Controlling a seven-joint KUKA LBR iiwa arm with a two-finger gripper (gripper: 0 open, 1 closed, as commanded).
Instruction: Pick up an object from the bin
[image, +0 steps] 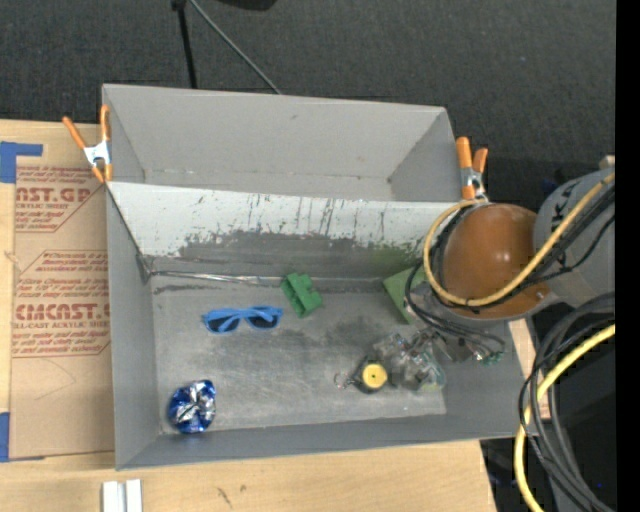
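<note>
Yellow disc (373, 376) lies just beside the jaws, front right of the bin (270, 150); their grip is unclear.

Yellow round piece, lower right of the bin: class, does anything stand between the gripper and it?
Nothing visible does. The gripper sits close beside the yellow round piece, on its right. The green block and blue sunglasses lie well apart, further left.
</note>
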